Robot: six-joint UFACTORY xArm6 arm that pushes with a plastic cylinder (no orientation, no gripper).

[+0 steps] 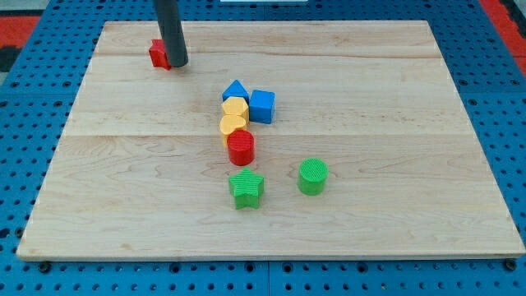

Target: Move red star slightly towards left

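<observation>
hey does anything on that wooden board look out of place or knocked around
Only mildly: the red star sits alone near the view's top-left edge, partly hidden behind my tip, which is against its right side. The other blocks cluster mid-board. Nothing looks tipped or damaged.

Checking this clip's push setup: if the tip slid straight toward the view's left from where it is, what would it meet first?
The red star: my tip sits right beside it, apparently touching its right side.

Pale wooden board (394,99): visible grain, matt finish. Green plastic cylinder block (312,176) and green plastic star block (246,189): ridged tops. Dark rod (172,29): smooth, slightly glossy.
</observation>
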